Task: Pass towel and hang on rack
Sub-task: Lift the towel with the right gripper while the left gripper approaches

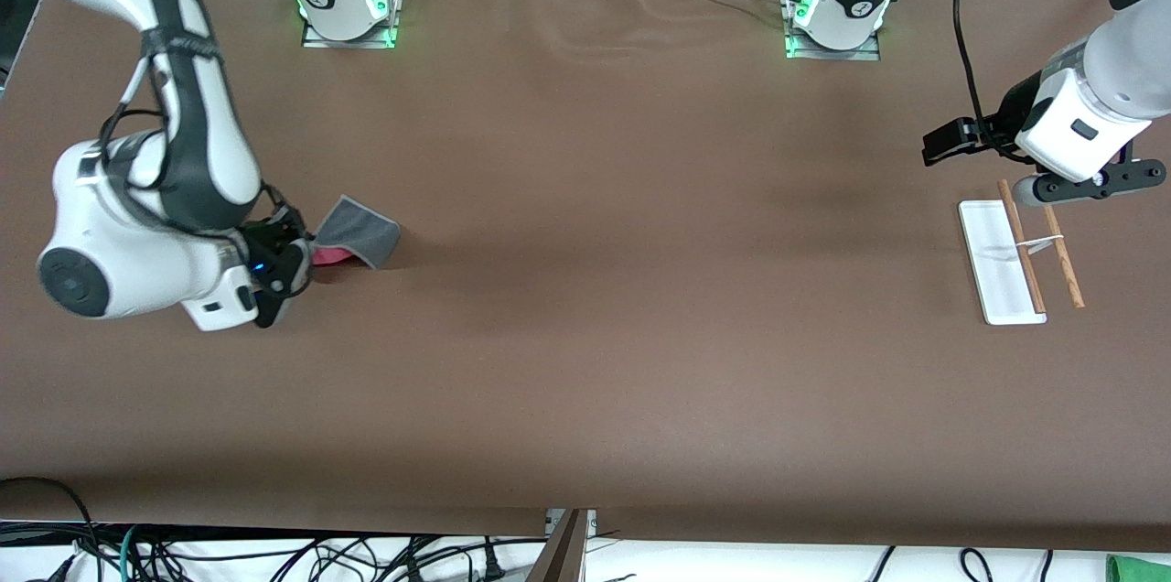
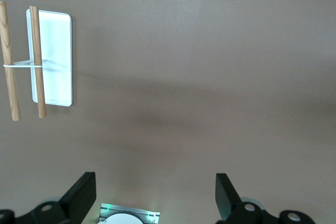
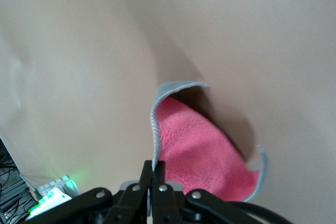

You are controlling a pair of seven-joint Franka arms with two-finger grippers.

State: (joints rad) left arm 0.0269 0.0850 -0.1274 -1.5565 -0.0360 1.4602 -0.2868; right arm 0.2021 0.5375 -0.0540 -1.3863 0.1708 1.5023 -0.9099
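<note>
The towel (image 1: pixel 361 232) is grey on top with a pink underside and hangs in the air at the right arm's end of the table. My right gripper (image 1: pixel 297 245) is shut on its stitched edge and holds that edge raised, so the pink side shows. In the right wrist view the fingers (image 3: pixel 158 163) pinch the grey edge of the towel (image 3: pixel 199 150). The rack (image 1: pixel 997 266), with a white base and two wooden rods, stands at the left arm's end. My left gripper (image 1: pixel 970 143) hangs open and empty over bare table beside the rack. The left wrist view shows the rack (image 2: pixel 52 56) away from the left gripper (image 2: pixel 156 182).
The brown table (image 1: pixel 640 289) stretches wide between towel and rack. The arm bases (image 1: pixel 348 5) (image 1: pixel 837 15) stand along the edge farthest from the front camera. Cables lie below the table's near edge.
</note>
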